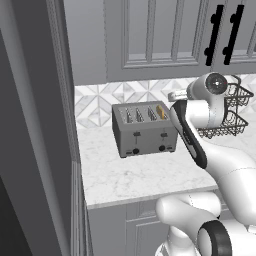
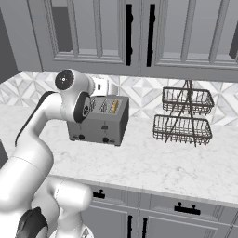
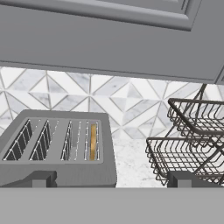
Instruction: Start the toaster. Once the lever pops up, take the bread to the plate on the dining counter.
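While my fingers [image 3: 43,179] stand spread wide and empty, the toaster [image 1: 144,128] sits below them: a boxy grey metal one with four slots, two black levers and two black knobs on its front. Bread [image 3: 93,141] shows yellow-tan in the rightmost slot. It rests on a marble counter [image 2: 153,162] near a wire basket rack [image 2: 183,116], before patterned tiles [image 3: 109,98] under grey cabinets [image 2: 116,32].
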